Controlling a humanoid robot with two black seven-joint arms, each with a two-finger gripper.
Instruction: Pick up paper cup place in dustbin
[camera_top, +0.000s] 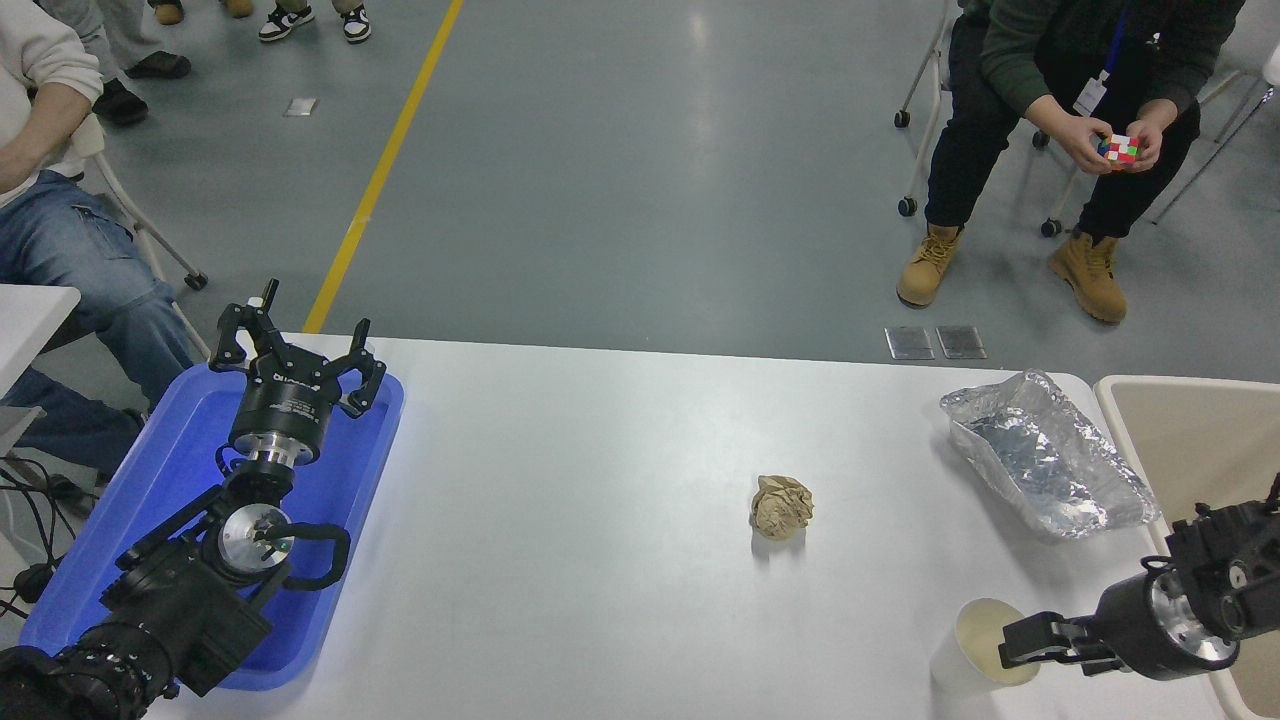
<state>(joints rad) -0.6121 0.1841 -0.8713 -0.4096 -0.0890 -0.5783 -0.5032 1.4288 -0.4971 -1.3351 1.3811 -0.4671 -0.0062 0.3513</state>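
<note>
At the near right corner of the bench we see the paper cup (975, 648) standing upright, mouth up. The right gripper (1020, 642) reaches in from the right edge at the cup's rim; one finger lies over the rim, but we cannot tell how far its jaws are spread or whether they grip the cup. At the near left, the left gripper (296, 352) sits parked over the blue tray (150, 470), its fingers spread with nothing between them. Toward the middle lies a crumpled brown paper ball (781, 506). Farther along the right edge rests a foil tray (1045, 455), with the dustbin (1160, 385) just beyond that edge.
</note>
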